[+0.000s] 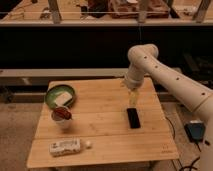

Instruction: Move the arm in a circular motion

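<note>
The large white jointed arm (170, 82) reached in from the right edge of the scene. Its rounded elbow was raised over the far right part of the wooden bench (105, 127), and its last segment pointed downward. The small pale yellowish end effector (133, 95) hung above the right half of the bench, just on the far side of a flat black rectangular object (133, 118) that lay on the boards. Whether the end effector was open or closed could not be told.

On the left half of the bench, a green bowl (51, 95) with pale contents sat toward the far side. A small white cup (60, 120) holding something red stood just beside it on the near side. Close to the near left edge, a labelled carton (65, 146) lay flat, a small white round object just to the right of it.

A dark box (195, 131) with a cable rested on the floor to the right of the bench, below the arm. A long dark shelf unit (75, 50) ran across the background.
</note>
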Robot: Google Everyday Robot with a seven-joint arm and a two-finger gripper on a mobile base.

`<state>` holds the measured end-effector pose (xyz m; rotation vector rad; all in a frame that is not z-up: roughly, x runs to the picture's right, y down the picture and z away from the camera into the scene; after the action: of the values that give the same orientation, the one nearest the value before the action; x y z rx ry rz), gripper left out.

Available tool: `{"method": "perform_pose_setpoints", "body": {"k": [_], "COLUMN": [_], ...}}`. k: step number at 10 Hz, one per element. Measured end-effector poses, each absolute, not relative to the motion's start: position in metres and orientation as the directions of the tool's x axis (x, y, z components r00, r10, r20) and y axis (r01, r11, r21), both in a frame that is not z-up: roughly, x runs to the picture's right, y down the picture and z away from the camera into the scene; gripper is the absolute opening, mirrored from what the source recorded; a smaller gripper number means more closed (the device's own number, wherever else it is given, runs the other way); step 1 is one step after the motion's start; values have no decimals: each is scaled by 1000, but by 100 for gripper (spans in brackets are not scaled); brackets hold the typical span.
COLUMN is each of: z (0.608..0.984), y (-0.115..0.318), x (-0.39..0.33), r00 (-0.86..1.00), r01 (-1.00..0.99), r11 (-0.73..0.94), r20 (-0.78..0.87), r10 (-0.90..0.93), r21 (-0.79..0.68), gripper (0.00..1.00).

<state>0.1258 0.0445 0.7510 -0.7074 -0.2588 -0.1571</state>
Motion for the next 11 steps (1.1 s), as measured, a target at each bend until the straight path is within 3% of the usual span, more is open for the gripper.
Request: {"method": "perform_pose_setpoints", "body": {"k": [6,11], "z": [682,685], "y": [121,117], "x": [135,36], "r00": [957,916], "r01": [205,364], "r11": [753,758], "r20": [288,355], "r10": [-22,-187], "r21": [-625,-541], "gripper": [80,80]}}
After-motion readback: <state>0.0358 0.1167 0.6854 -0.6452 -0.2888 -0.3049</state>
